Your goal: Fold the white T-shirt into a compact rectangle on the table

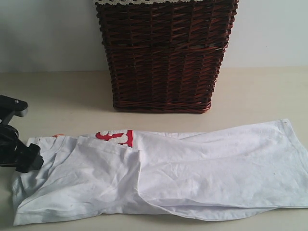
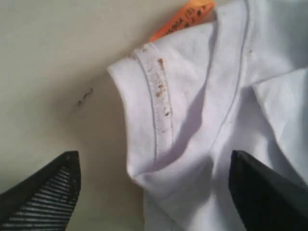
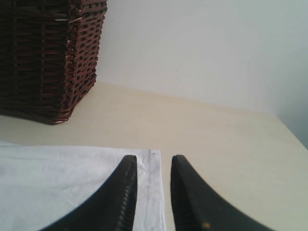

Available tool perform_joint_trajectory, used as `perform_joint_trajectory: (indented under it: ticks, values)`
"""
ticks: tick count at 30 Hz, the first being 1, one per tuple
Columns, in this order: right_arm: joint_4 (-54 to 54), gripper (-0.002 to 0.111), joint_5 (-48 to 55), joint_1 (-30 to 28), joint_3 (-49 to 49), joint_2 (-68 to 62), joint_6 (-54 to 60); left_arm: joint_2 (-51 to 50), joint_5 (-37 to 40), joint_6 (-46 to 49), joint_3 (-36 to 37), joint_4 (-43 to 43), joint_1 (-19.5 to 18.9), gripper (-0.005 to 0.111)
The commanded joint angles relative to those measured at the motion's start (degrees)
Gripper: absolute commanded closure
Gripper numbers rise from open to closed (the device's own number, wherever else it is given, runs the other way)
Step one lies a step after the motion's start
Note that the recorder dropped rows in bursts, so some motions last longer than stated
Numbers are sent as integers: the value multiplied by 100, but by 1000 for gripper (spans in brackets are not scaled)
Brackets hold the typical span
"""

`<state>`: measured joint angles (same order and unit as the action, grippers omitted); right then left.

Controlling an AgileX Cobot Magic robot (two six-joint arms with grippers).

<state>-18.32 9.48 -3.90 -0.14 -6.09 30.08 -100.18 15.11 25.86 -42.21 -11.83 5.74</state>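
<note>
In the exterior view, the white T-shirt (image 1: 192,163) is lying flat on the table (image 1: 57,96), stretching along the near edge from the left side almost to the right, in front of the brown wicker basket (image 1: 163,57), which is standing by the far edge. One flap is lying turned over the left part, probably a first fold, and it is covering most of the red letters (image 1: 115,136). The left claw (image 1: 26,156) is hanging at the shirt's left end, touching or just over the cloth there; which of the two cannot be told from this view. The right claw is not showing here. In the left wrist view, the left claw's jaws are standing wide apart and clamping nothing. A bunched corner of the shirt with a stitched, brown-specked hem is lying between and below them, and the orange tag (image 2: 180,21) is peeking out beyond it, so the claw seems placed to take or let go of that corner. In the right wrist view, the right claw (image 3: 153,163) is hovering with its jaws nearly together, leaving a narrow empty gap, and the shirt's hemmed corner is lying on the table lower down and beyond the tips, likely the next grasp point.
</note>
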Motion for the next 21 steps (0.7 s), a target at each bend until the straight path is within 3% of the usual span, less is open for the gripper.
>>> perform_joint_trajectory:
  ticks: [1,10,21]
  values:
    - [14,83,-51,-28,14,3,-2,-137,-48,-35,-36,-99,7,27]
    - [14,83,-51,-28,14,3,-2,-252,-61,-35,-36,-605,137,31]
    - [14,83,-51,-28,14,3,-2,-252,175,-35,-36,-605,487,102]
